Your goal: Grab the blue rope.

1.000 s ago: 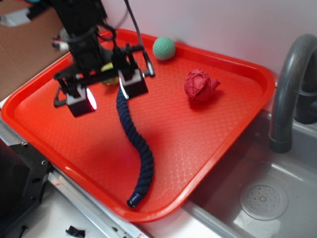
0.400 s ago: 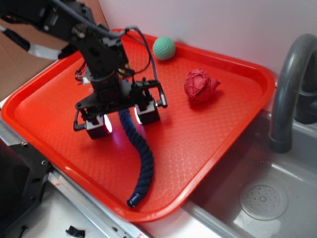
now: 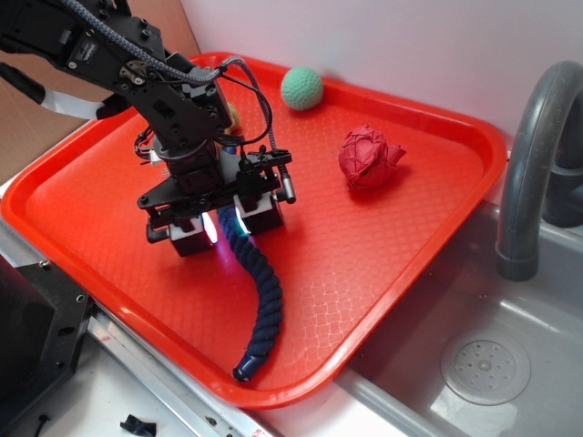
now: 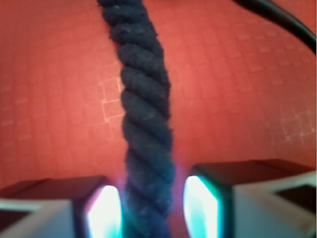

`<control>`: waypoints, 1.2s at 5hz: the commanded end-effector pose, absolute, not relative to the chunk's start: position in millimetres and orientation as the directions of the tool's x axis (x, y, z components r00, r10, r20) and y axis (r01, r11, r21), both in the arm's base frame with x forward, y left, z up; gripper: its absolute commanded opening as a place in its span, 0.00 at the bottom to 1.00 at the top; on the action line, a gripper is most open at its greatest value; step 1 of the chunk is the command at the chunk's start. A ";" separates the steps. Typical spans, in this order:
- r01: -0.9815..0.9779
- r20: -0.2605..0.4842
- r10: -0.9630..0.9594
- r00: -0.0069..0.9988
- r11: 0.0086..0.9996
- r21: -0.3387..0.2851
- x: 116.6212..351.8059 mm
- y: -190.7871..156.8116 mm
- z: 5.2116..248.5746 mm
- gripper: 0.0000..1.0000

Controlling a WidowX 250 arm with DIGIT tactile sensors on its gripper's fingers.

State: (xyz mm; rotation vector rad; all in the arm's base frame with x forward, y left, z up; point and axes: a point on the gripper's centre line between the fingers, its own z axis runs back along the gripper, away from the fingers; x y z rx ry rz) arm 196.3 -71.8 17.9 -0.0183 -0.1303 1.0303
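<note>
The blue rope [image 3: 261, 289] is seen lying on the red tray [image 3: 383, 264], stretched in a gentle curve from beneath the arm toward the tray's near rim, where its capped glossy end [image 3: 243, 370] rests just inside the edge. The gripper [image 3: 226, 225] is lowered over the rope's upper part, with one of the fingers [image 3: 192, 233] on one side of the cord and the other on the opposite side. In the wrist view the twisted navy strands [image 4: 144, 114] are shown running straight between the two lit finger pads [image 4: 105, 210], which stand very close to the cord on both sides; a thin glowing gap is visible at each side, so whether the pads press the rope cannot be told. The fingers are thus narrowed around the rope, nearly to its width, and the rope is still flat on the tray.

A green ball [image 3: 301, 88] is placed near the tray's far rim, and a red knotted ball [image 3: 368, 157] lies to the right of the arm, well apart from the rope. A small yellowish object [image 3: 233, 116] is partly hidden behind the arm. A black cable [image 4: 275, 17] crosses the upper right corner of the wrist view. Beside the tray a grey faucet [image 3: 528, 155] rises over a metal sink [image 3: 474, 364]
</note>
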 end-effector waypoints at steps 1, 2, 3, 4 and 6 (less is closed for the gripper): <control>-0.870 0.139 0.865 0.482 0.491 -0.042 199.1 -42.2 84.0 0.00; -0.813 0.134 0.812 0.569 0.580 -0.061 196.8 -35.1 133.9 0.00; -0.670 0.060 0.670 0.740 0.742 -0.023 192.7 -33.1 176.2 0.00; -0.568 -0.014 0.569 0.823 0.821 -0.053 183.9 -29.1 200.6 0.00; -0.516 0.024 0.517 0.856 0.856 -0.031 174.1 -30.1 208.0 0.00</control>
